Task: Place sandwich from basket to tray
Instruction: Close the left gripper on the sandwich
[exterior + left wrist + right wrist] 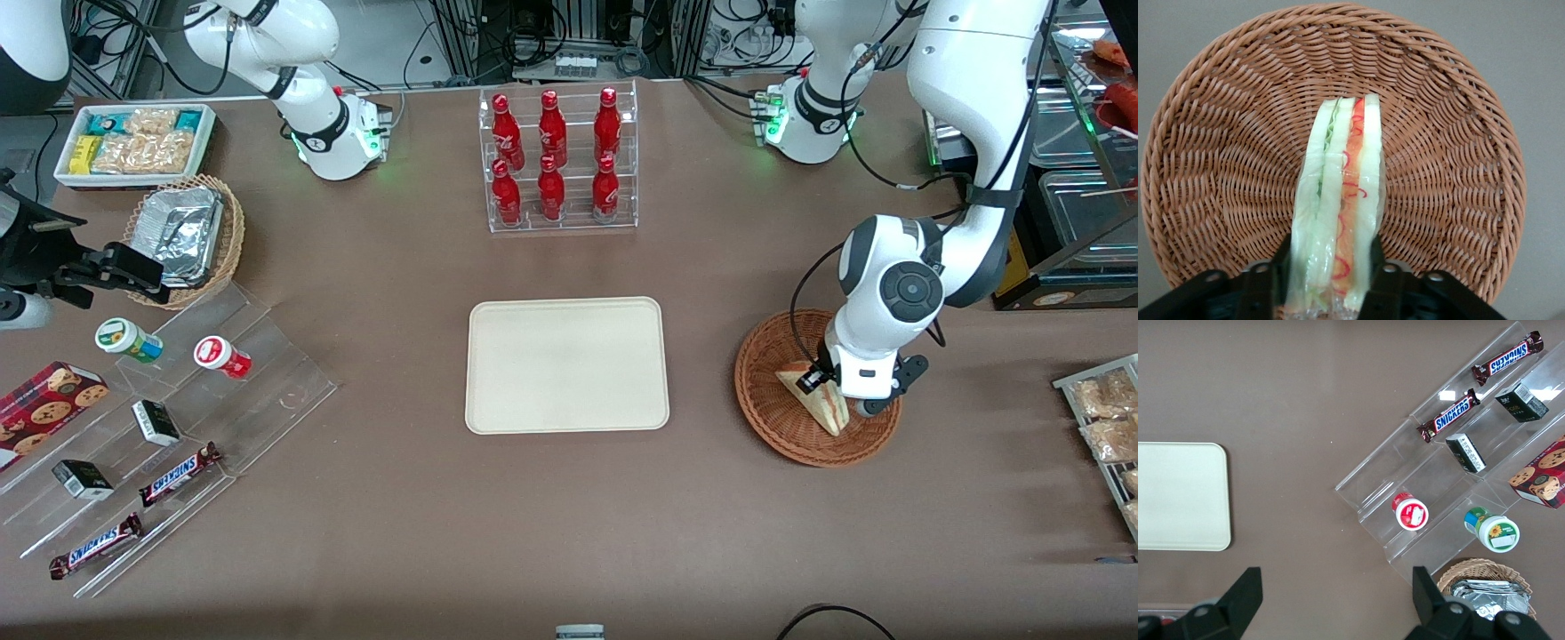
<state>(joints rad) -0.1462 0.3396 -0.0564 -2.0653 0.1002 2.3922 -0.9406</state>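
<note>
The sandwich [816, 397] is a wrapped wedge with green, white and red-orange layers. It stands on its edge in the round reddish-brown wicker basket [772, 420] toward the working arm's end of the table. My left gripper [822, 380] is over the basket, with one finger pressed against each bread face of the wedge. In the left wrist view the sandwich [1341, 187] runs out from between the dark fingers [1376, 265] over the basket's woven floor [1218, 167]. The cream tray [566, 364] lies bare at the table's middle, beside the basket; its corner shows in the right wrist view [1178, 497].
A clear rack of red bottles [556, 160] stands farther from the front camera than the tray. Toward the parked arm's end are an acrylic stepped stand with snacks [169, 418], a tan basket of foil trays [187, 236] and a white snack bin [138, 142]. A rack of packets [1107, 418] is beside the basket.
</note>
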